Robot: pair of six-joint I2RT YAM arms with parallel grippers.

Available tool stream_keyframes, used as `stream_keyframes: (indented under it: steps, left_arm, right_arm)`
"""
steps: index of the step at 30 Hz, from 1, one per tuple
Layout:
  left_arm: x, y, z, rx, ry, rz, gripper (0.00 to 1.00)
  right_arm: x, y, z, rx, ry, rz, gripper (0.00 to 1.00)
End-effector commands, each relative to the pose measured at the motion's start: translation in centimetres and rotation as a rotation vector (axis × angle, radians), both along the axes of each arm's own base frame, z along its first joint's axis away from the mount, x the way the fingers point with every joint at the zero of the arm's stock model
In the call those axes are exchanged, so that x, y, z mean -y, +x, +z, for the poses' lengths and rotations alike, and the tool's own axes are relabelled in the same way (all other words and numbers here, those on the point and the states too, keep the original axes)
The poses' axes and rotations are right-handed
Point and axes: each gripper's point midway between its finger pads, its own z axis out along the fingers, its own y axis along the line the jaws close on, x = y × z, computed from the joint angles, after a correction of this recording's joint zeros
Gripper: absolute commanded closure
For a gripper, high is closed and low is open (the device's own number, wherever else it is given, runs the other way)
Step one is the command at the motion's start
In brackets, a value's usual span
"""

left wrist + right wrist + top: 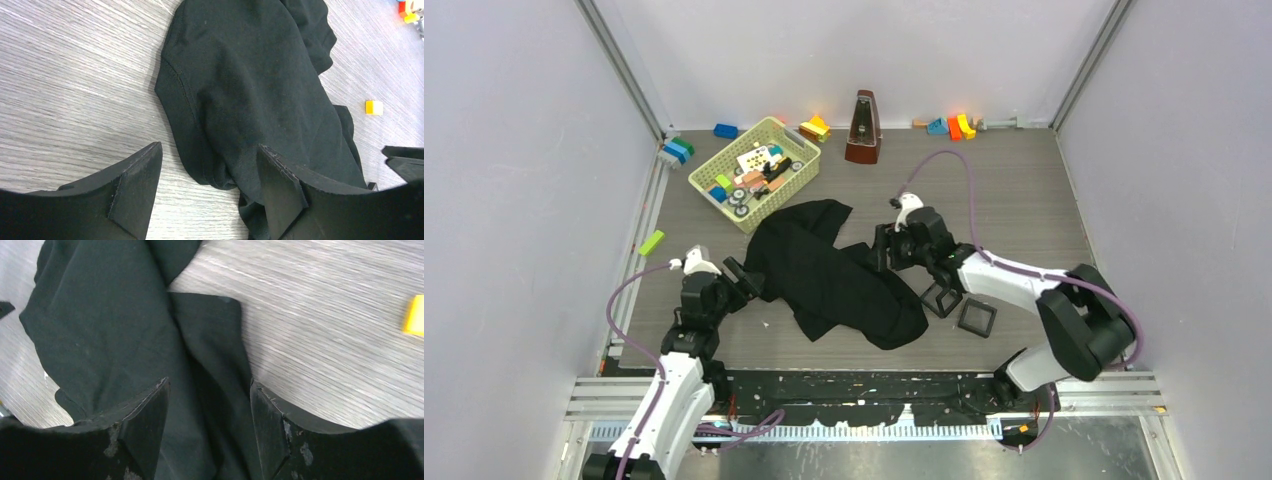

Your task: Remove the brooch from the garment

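Observation:
The garment lies crumpled in the middle of the table, plain black side up; no print or lettering shows. The brooch is hidden. My left gripper is open at the garment's left edge, its jaws astride a folded hem. My right gripper is open at the garment's right side, its jaws over a dark fold. Neither gripper holds anything.
Two small black square boxes sit right of the garment. A yellow basket of toys stands at the back left, a metronome behind. Loose blocks lie along the back wall, and a green block at the left.

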Motion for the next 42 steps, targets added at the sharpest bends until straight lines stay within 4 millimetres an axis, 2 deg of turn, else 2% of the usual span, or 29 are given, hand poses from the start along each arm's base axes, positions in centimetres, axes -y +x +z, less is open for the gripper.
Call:
stream_keyframes:
  steps: [1, 4, 9, 11, 13, 16, 19, 22, 23, 24, 25, 26, 27, 30, 32, 36, 42]
  left_arm:
    - [0.6, 0.9, 2.1, 0.077, -0.032, -0.018, 0.29]
    - [1.1, 0.9, 2.2, 0.087, -0.046, -0.043, 0.34]
    - [1.7, 0.8, 2.0, 0.070, -0.053, -0.085, 0.38]
    - [2.0, 1.0, 2.3, 0.083, -0.057, -0.102, 0.43]
    - [2.1, 1.1, 2.3, 0.080, -0.060, -0.108, 0.46]
    - [2.2, 1.1, 2.1, 0.070, -0.060, -0.113, 0.50]
    - [2.2, 1.2, 1.8, 0.052, -0.059, -0.115, 0.49]
    - [2.3, 1.3, 1.5, 0.034, -0.060, -0.116, 0.47]
    - [2.3, 1.3, 1.5, 0.031, -0.061, -0.117, 0.45]
    - [2.4, 1.3, 1.4, 0.026, -0.063, -0.119, 0.39]
    - [2.4, 1.3, 1.3, 0.019, -0.067, -0.120, 0.35]
    - [2.5, 1.3, 1.3, 0.014, -0.071, -0.124, 0.33]
    - [2.6, 1.4, 1.2, 0.008, -0.075, -0.129, 0.32]
    - [2.9, 1.5, 0.9, -0.009, -0.081, -0.140, 0.33]
    - [3.0, 1.6, 0.8, -0.021, -0.086, -0.149, 0.35]
    - [3.7, 1.7, 0.6, -0.034, -0.103, -0.188, 0.49]
    - [3.8, 2.3, 0.2, -0.051, -0.111, -0.180, 0.41]
  right_arm:
    - [-2.9, 0.5, 0.5, 0.025, -0.031, 0.122, 0.36]
    - [-3.8, -0.1, -0.6, -0.010, -0.041, 0.159, 0.39]
    - [-5.5, -0.7, -0.9, -0.027, -0.030, 0.210, 0.44]
    - [-6.0, -1.0, -1.9, -0.053, -0.053, 0.226, 0.48]
    - [-6.3, -1.0, -2.3, -0.066, -0.072, 0.232, 0.55]
    - [-6.5, -1.1, -2.4, -0.072, -0.078, 0.239, 0.73]
    - [-6.0, -0.6, -1.9, -0.051, -0.089, 0.197, 0.97]
    - [-4.8, 0.0, -1.4, -0.014, -0.103, 0.122, 0.99]
    - [-4.1, 0.8, -0.5, 0.027, -0.109, 0.071, 0.99]
    - [-3.6, 0.9, -0.6, 0.038, -0.115, 0.042, 0.99]
    - [-2.6, 1.6, 0.3, 0.075, -0.125, -0.016, 0.99]
    - [-2.0, 1.7, 0.3, 0.086, -0.132, -0.049, 0.99]
    - [-0.9, 2.3, 1.1, 0.122, -0.145, -0.110, 0.99]
    - [0.8, 2.6, 1.7, 0.162, -0.153, -0.195, 1.00]
    - [0.7, 2.6, 1.5, 0.158, -0.157, -0.189, 0.99]
    - [-0.2, 2.6, 0.8, 0.119, -0.167, -0.153, 1.00]
    - [-0.6, 2.4, 0.5, 0.108, -0.160, -0.131, 1.00]
